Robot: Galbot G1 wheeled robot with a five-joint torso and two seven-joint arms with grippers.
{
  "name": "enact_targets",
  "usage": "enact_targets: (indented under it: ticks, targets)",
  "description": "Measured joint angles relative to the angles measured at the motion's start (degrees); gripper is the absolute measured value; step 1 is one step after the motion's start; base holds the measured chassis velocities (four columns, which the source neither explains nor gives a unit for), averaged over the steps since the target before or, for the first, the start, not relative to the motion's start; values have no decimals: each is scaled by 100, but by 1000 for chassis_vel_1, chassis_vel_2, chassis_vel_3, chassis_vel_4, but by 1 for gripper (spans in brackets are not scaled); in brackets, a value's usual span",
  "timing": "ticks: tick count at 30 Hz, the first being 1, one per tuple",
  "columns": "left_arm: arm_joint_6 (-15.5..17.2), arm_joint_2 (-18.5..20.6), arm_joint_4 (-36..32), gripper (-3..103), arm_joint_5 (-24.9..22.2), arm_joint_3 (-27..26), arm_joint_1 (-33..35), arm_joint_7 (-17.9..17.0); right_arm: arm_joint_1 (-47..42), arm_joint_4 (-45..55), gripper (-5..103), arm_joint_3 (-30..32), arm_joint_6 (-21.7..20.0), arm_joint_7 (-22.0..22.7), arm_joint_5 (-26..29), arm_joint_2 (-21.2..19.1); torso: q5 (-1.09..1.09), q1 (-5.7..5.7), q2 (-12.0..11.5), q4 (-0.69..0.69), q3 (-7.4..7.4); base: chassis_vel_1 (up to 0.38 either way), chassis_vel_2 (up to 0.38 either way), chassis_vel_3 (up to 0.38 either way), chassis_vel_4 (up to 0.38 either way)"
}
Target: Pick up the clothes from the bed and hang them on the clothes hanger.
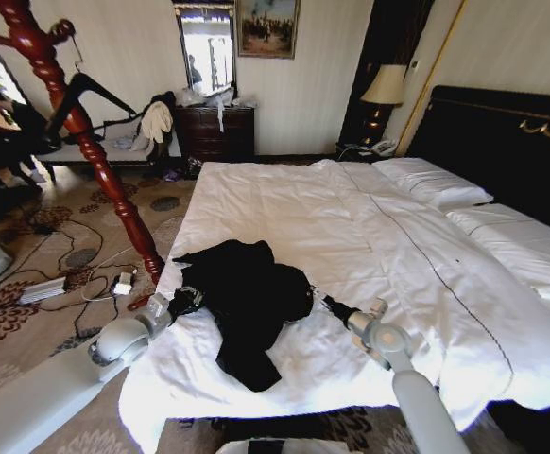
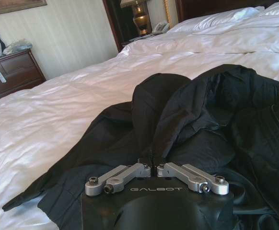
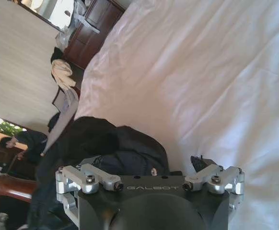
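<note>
pinching a fold of the clothes (image 2: 197, 120) with my left gripper (image 2: 152, 168) near the bed (image 1: 369, 227) edge, my right gripper (image 3: 149, 179) open beside them, i should lift slowly, keeping fabric bunched.

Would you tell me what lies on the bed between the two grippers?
In the head view, the black coat lies crumpled on the bed between the left gripper and the right gripper.

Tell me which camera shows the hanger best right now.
The head view: the hanger hangs by its hook on the wooden coat stand, left of the bed. The wrist views face the black coat and bed instead.
</note>
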Motion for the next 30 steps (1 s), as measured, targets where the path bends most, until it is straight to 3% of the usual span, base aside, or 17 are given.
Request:
enact_targets:
  ticks: [7,30]
  targets:
    - [0,-2,-12,1,1,23,-6,1,-244,492,100,128,-109,142,374,109,0,0,0,0,0,0,0,0,0]
    - [0,58,-18,1,1,39,63,0,27,20,100,-347,-119,178,201,418,-1,0,0,0,0,0,0,0,0]
